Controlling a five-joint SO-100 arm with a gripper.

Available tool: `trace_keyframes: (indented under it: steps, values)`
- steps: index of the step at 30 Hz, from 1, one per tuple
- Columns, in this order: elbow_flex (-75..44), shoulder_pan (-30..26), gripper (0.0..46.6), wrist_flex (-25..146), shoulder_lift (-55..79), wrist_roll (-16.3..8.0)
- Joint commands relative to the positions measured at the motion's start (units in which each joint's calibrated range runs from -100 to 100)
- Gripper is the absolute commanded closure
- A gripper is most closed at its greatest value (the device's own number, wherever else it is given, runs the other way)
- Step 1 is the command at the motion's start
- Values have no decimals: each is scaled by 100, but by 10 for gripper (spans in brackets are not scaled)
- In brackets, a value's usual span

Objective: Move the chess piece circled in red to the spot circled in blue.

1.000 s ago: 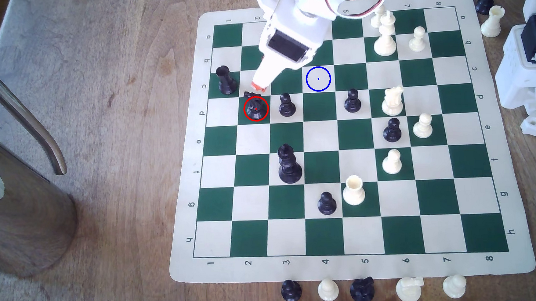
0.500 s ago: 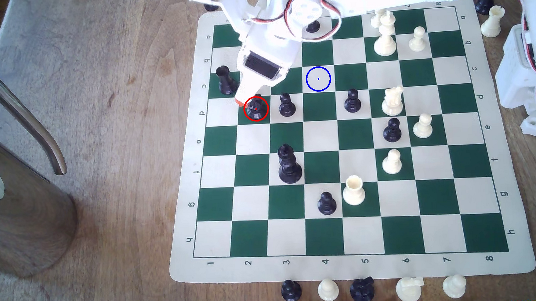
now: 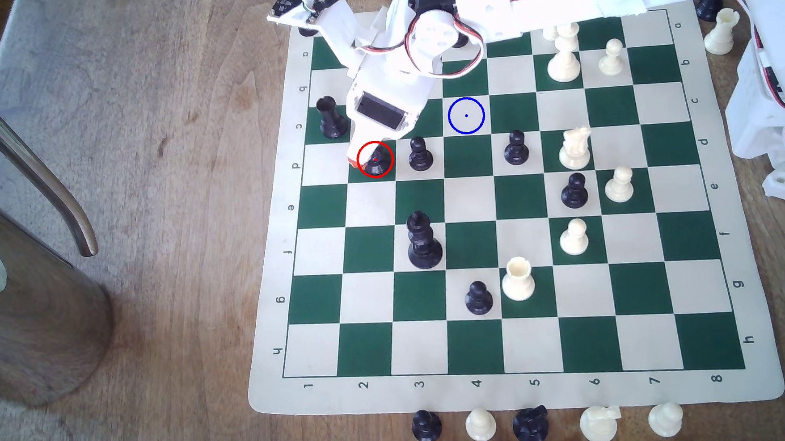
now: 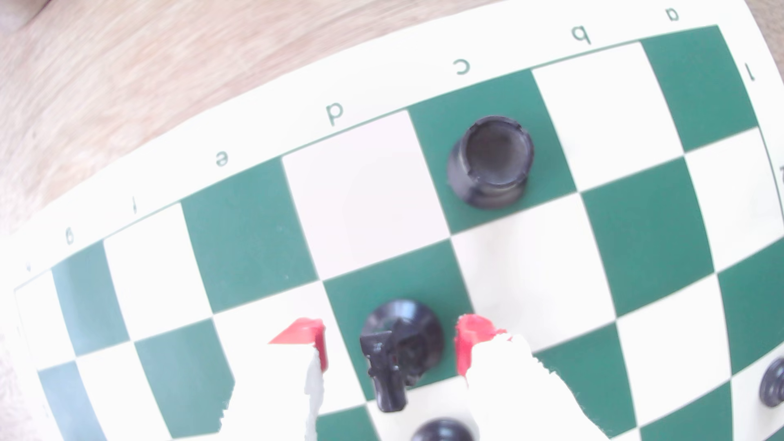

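Note:
The chess piece, a black knight (image 3: 377, 167), stands inside the red ring on a green square near the exterior view's left side of the board (image 3: 729, 286). My gripper (image 3: 366, 159) has come down over it and hides its head there. In the wrist view the knight (image 4: 401, 343) stands upright between the two red-tipped fingers (image 4: 316, 339), and the gripper (image 4: 392, 339) is open with a gap on each side. The spot (image 3: 466, 115), a cream square with a blue ring, lies two squares toward the exterior view's right and one row back.
A black rook (image 3: 331, 119) (image 4: 490, 161) stands one square diagonally from the knight. A black pawn (image 3: 420, 155) is on the adjacent square toward the spot. A metal jug (image 3: 36, 299) sits off the board at the exterior view's left. Spare pieces (image 3: 480, 424) line the front edge.
The gripper moved forward and toward the exterior view's left, from behind the knight to down over it. The knight has stayed in the red ring.

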Motion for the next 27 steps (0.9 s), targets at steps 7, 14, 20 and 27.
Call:
trace_keyframes:
  steps: [7,14,20,27]
  values:
    - [-506,-125,325,-89,-126,-44]
    - [-497,-132,329,-89,-84,-49]
    - [-470,-93,437,-89,-41,-39]
    - [-452,-125,464,-81,-41,-54]
